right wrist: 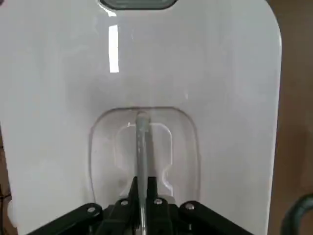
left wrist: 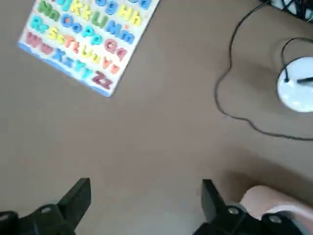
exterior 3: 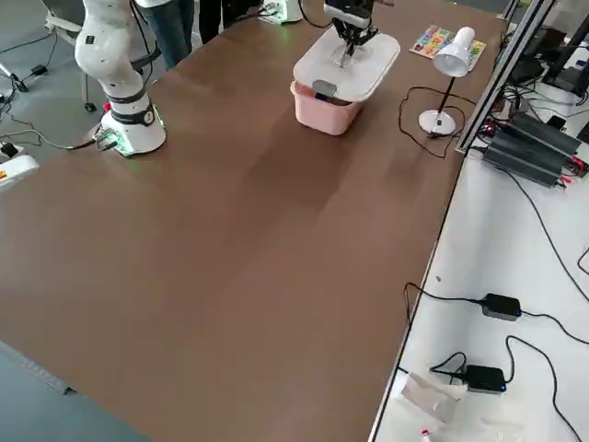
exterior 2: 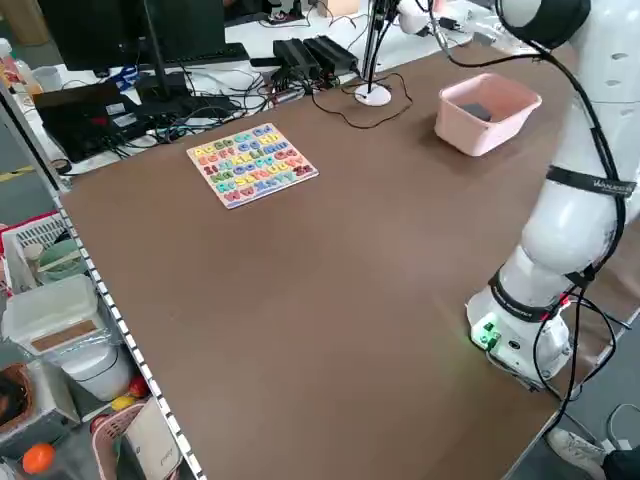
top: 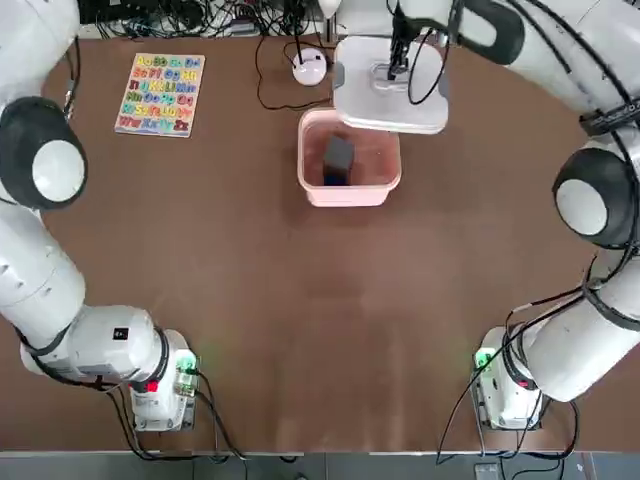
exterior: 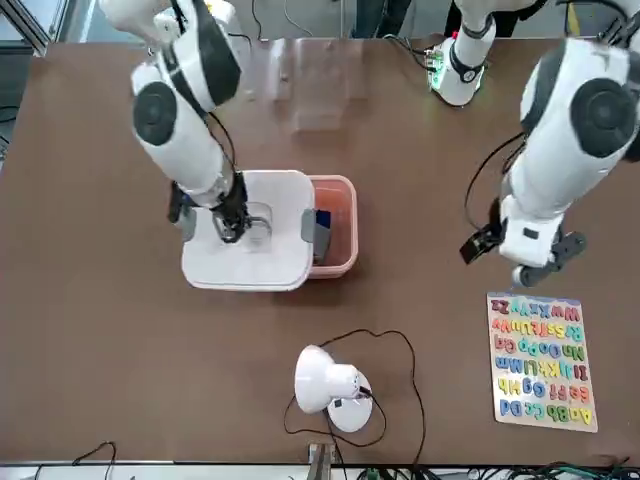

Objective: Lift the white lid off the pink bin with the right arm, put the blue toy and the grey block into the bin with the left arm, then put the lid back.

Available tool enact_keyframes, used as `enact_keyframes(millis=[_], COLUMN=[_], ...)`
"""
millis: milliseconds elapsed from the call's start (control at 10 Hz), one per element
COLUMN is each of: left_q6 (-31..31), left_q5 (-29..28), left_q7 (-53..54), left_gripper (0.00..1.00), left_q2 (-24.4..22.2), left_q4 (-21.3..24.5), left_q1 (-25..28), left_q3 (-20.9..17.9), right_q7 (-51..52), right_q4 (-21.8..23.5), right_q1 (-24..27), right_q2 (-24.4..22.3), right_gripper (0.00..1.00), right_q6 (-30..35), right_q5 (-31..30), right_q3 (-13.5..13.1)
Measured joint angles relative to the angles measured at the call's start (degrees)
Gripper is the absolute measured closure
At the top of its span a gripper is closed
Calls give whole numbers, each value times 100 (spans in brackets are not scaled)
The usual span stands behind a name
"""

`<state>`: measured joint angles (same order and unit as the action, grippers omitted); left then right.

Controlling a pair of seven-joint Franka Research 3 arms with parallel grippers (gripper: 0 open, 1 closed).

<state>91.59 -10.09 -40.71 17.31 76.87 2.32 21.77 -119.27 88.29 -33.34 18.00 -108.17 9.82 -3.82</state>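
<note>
The tabletop is plain dark brown. In the upper middle of the top view sits the pale pink bin, with a dark grey block and a sliver of bright blue toy inside. The lid is white with grey clips. Both arms are white with black joint rings; the right end effector and the left end effector are black. At upper left of the top view lies a puzzle board, pale yellow with letters in red, blue, green, orange and pink. The lamp is white with a black cable. Green lights glow on both arm bases.
</note>
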Motion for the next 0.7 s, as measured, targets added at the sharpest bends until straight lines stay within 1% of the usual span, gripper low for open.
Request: enact_keyframes(millis=[100, 300, 400, 500, 700], left_q6=[-96, -203, -315, -399, -449], left_q5=[224, 774, 925, 972, 972], left_q7=[506, 1673, 2301, 2813, 3556], left_gripper=[0, 0, 0, 0, 0], left_q2=[-219, -649, -794, -889, -1053], left_q4=[88, 321, 419, 474, 487], left_q1=[68, 50, 61, 72, 50], left_q3=[-215, -878, -1113, -1242, -1271], right_q7=[-57, -81, -98, -118, -122], right_q4=[4, 5, 4, 2, 2], right_q1=[-140, -469, -646, -772, -852], right_q2=[119, 395, 511, 594, 671], right_gripper=[93, 93, 93, 93, 93], right_q6=[-182, -423, -545, -649, -766], right_q5=[5, 9, 9, 9, 9], right_q3=[2, 8, 9, 9, 7])
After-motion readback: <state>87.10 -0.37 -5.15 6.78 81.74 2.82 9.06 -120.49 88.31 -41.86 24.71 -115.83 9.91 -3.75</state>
